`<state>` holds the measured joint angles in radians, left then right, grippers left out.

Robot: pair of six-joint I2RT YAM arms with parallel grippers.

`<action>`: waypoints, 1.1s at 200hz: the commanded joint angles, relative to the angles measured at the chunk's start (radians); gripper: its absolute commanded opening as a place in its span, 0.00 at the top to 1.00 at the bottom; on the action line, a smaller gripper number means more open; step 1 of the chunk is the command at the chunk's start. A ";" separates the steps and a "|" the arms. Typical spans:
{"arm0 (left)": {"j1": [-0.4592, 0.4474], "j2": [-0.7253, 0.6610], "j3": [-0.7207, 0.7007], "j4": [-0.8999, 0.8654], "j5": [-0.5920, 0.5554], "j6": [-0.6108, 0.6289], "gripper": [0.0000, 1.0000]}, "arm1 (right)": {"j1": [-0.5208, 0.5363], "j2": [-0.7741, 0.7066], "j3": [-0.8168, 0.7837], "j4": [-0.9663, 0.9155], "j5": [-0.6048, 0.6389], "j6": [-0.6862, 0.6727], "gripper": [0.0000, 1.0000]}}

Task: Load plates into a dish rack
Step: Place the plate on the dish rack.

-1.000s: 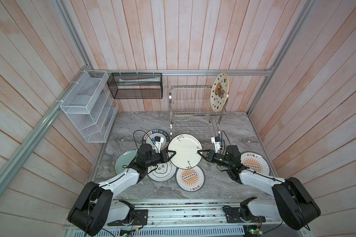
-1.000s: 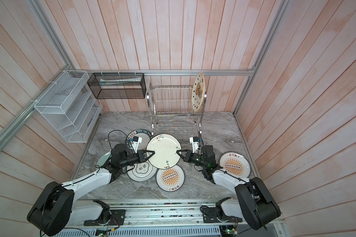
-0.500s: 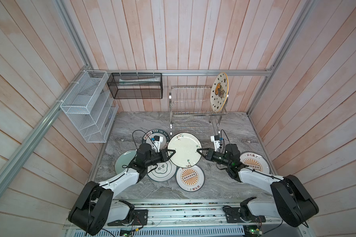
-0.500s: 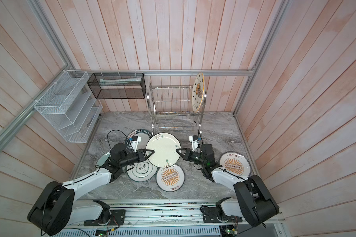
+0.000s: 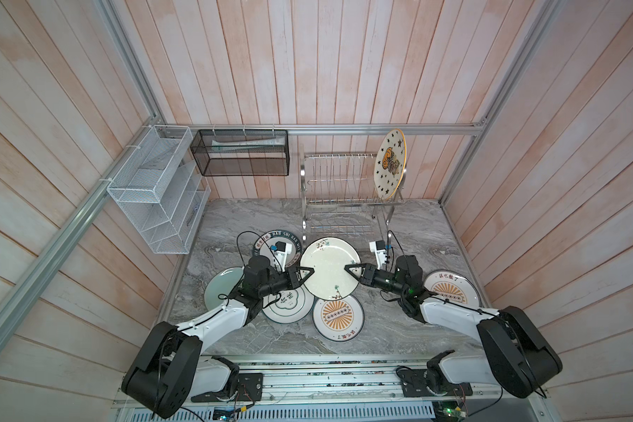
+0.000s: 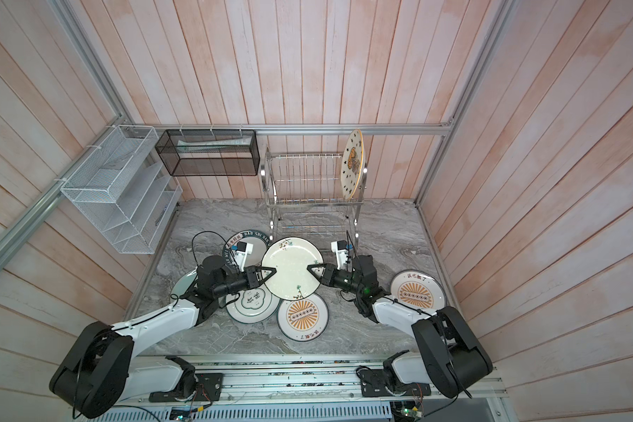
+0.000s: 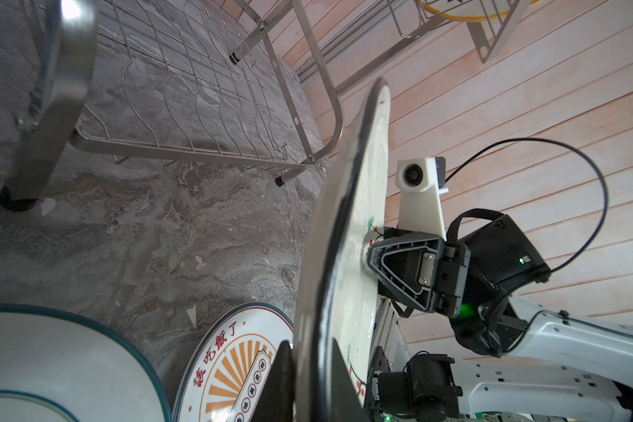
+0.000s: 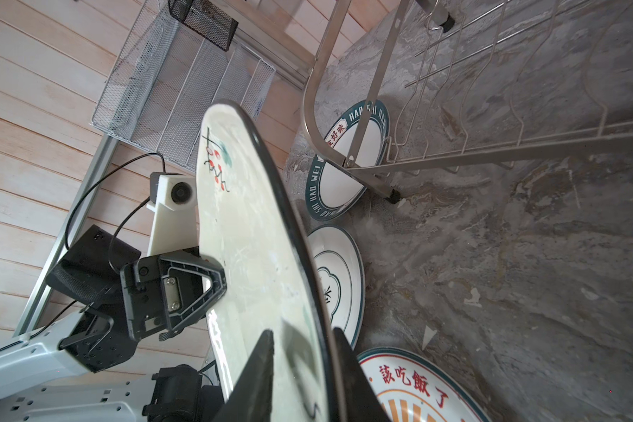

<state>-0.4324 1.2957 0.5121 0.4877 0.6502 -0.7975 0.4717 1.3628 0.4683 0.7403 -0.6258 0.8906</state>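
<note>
One starred plate stands in the top tier of the rack, well beyond both grippers. Five other plates lie flat on the counter beneath and beside them. Your left gripper is clamped on the cream plate, raised between the two grippers; the right gripper straddles its opposite rim, though you cannot tell whether it pinches.

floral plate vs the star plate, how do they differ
Pose: the floral plate lies near flat; the star plate stands on edge.
Place: the floral plate is off the table between the left hand and right hand; the star plate sits in the rack, top tier.
Look: the floral plate is cream with small sprigs, the star plate has black stars and a gold rim.
Both are round.
</note>
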 commanded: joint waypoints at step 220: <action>-0.022 0.011 0.004 0.033 0.031 0.023 0.86 | 0.059 -0.015 0.070 0.090 -0.049 -0.013 1.00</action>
<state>-0.4370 1.3140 0.5114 0.4812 0.6670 -0.8173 0.5041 1.3815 0.5102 0.7475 -0.6193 0.8856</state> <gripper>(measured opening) 0.196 0.151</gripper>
